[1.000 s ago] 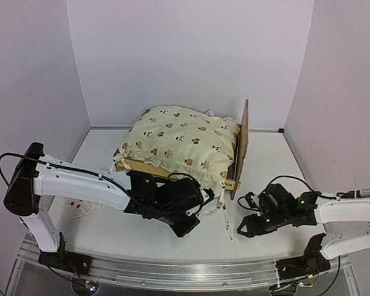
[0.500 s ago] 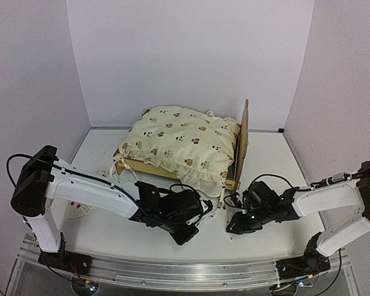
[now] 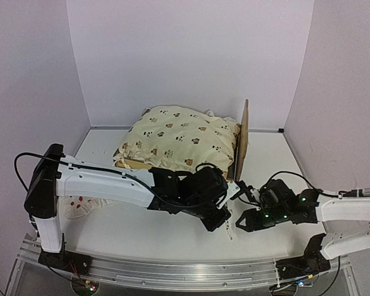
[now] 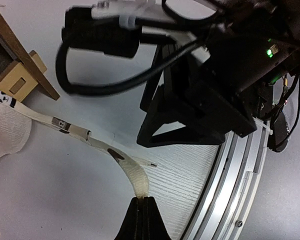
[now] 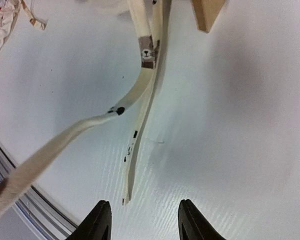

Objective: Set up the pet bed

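Currently the pet bed (image 3: 242, 143) stands at the back-centre of the table (image 3: 283, 163), headboard to the right, with the animal-print quilt (image 3: 179, 139) heaped over it. The left gripper (image 4: 142, 204) is pinched shut on one tie strap (image 4: 131, 172) of the quilt, which runs from the bed's near right corner out across the table. Judged purpose: holding it drawn outward keeps it clear of its partner so the pair can be tied at the frame. The right gripper (image 5: 145, 220) is spread wide with nothing between its fingers, low over the table just short of the loose end of the second strap (image 5: 139, 150); it looks placed to take that end. The red-dotted pillow (image 3: 77, 206) lies apart on the left, under the left arm. Against the frame half a second earlier, the left gripper has swung right, from mid-table to just below the headboard corner. The right gripper has backed off slightly rightward. Bed and quilt are unchanged.
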Controlling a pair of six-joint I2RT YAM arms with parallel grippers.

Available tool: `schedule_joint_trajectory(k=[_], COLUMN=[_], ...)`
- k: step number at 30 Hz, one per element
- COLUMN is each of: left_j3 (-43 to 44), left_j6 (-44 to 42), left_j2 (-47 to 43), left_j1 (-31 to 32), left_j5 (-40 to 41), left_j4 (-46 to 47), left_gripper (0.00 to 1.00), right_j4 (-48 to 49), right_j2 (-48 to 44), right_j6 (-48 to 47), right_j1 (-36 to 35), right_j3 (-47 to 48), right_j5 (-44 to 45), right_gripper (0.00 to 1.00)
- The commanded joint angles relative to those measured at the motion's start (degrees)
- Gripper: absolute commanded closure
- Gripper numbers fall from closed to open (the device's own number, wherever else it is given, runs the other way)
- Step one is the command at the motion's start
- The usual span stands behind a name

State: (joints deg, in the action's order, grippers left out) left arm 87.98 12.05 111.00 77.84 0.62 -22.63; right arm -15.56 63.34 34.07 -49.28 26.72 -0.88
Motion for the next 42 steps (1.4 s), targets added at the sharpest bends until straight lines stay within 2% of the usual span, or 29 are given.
schedule_joint_trajectory(k=[1, 5, 8, 14, 26, 35, 42], left_j3=[2.9, -0.4, -2.4, -9.1, -19.6, -22.2, -23.1], left_j6=[-2.5, -3.2, -2.7, 0.2, 4.0, 4.2, 4.0], left_j2=[3.6, 4.0, 4.7, 3.4, 1.1, -0.6, -0.8], left_j1=[0.0, -0.1, -0.2, -1.1, -3.2, -3.4, -3.4], left_j5=[-4.8, -7.5, -6.5, -5.2, -3.0, -2.1, -2.8], left_j4=[2.7, 7.2, 8.1, 10.9, 13.8, 14.8, 15.7], left_gripper=[1.00, 1.00, 1.00, 1.00, 1.00, 1.00, 1.00], right_j4=[-10.5, -13.1, -12.9, -10.3, 4.4, 10.2, 14.6], right_j2=[-9.8, -15.3, -15.5, -9.3, 8.0, 19.4, 26.2], right_j6=[-1.5, -1.6, -2.1, -3.8, -8.8, -9.2, -10.1], right_j1=[-0.2, -0.1, -0.1, -0.1, -0.2, -0.2, -0.1], right_j3=[-1.2, -2.3, -2.3, 0.9, 9.1, 14.8, 16.6], right_j5=[9.6, 13.2, 13.9, 11.5, 1.7, 11.5, 16.2], right_gripper=[0.50, 0.48, 0.48, 0.50, 0.51, 0.48, 0.53])
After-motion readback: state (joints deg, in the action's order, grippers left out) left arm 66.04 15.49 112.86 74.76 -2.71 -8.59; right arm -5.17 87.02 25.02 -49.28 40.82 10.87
